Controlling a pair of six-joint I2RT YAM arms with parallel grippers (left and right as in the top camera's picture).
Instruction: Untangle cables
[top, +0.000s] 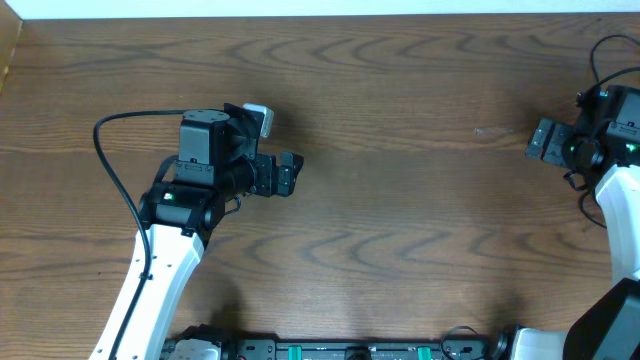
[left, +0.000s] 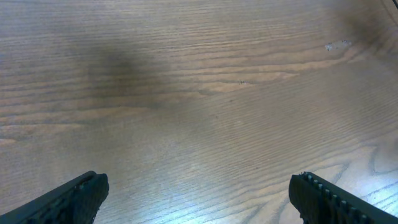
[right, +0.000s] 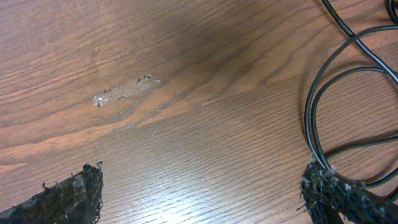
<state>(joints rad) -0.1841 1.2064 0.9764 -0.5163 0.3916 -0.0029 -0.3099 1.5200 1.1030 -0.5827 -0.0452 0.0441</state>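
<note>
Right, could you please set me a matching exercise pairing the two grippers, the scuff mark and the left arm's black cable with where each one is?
Things:
1. left gripper
2. right gripper
3. scuff mark
4. black cable

Places:
a. near the right edge of the overhead view, open
b. pale, on the wood ahead of the right gripper
c. left of centre, open over bare wood
d. curving out to the left of the left arm

Pairs: 1-c, 2-a, 3-b, 4-d
</note>
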